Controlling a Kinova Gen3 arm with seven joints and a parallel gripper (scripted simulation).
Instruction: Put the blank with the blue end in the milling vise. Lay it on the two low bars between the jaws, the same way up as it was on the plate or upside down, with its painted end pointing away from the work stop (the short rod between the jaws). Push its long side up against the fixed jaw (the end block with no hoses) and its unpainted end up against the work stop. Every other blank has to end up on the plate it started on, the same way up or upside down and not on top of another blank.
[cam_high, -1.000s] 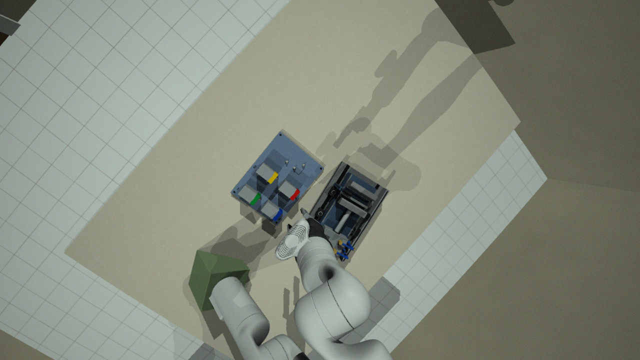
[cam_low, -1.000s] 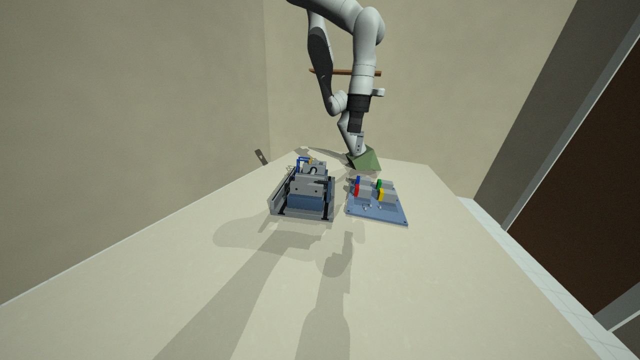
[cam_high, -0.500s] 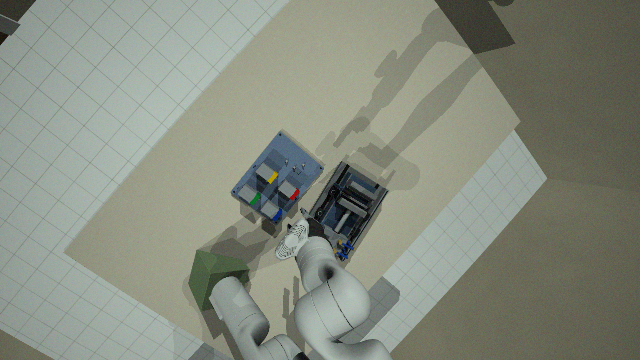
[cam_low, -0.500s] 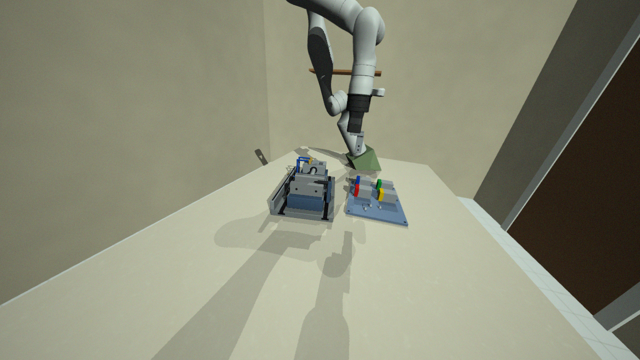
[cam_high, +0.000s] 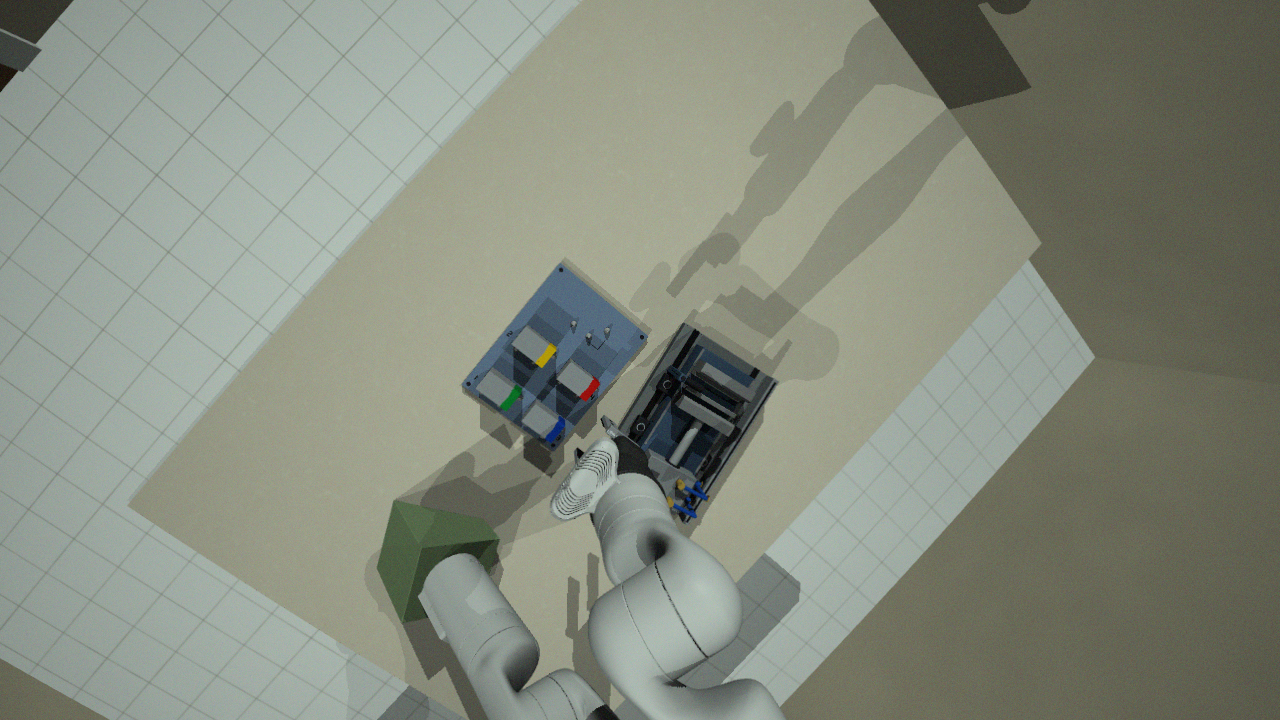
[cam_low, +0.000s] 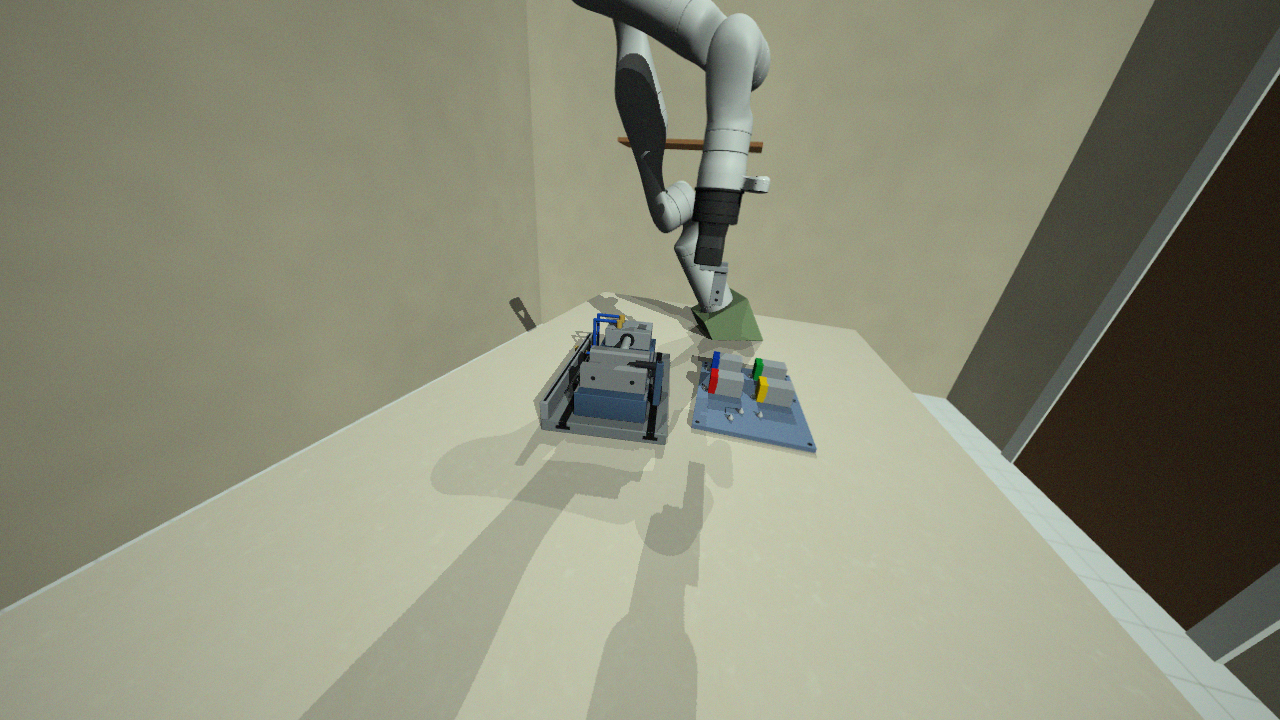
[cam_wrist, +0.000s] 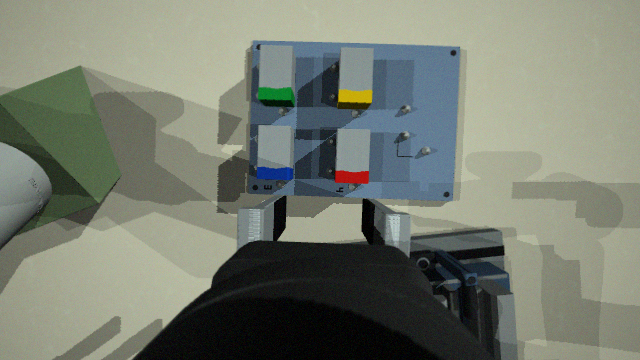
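Two fingers of your gripper (cam_low: 717, 286) (cam_wrist: 324, 220) stand wide apart with nothing between them, raised above the table. Near them, your blue-ended blank (cam_high: 544, 420) (cam_low: 727, 362) (cam_wrist: 275, 150) sits on the blue plate (cam_high: 572, 286) (cam_low: 751, 434) (cam_wrist: 435, 85), between the plate's edge and the green-ended blank (cam_high: 497, 388) (cam_low: 771, 368) (cam_wrist: 276, 72). You have the red-ended (cam_high: 577, 379) (cam_low: 726, 383) (cam_wrist: 352, 152) and yellow-ended (cam_high: 534, 346) (cam_low: 776, 391) (cam_wrist: 356, 72) blanks there too. Beside the plate stands your milling vise (cam_high: 709, 407) (cam_low: 613, 402) (cam_wrist: 492, 295); farther out, a green block (cam_high: 411, 546) (cam_low: 735, 320) (cam_wrist: 75, 125).

Looks like a workshop-style bench here: a milling vise (cam_high: 760, 394) (cam_low: 604, 432) (cam_wrist: 457, 242) (blue hoses and all), and beside it, a plate (cam_high: 572, 286) (cam_low: 760, 434) (cam_wrist: 435, 90) of colour-ended blanks.
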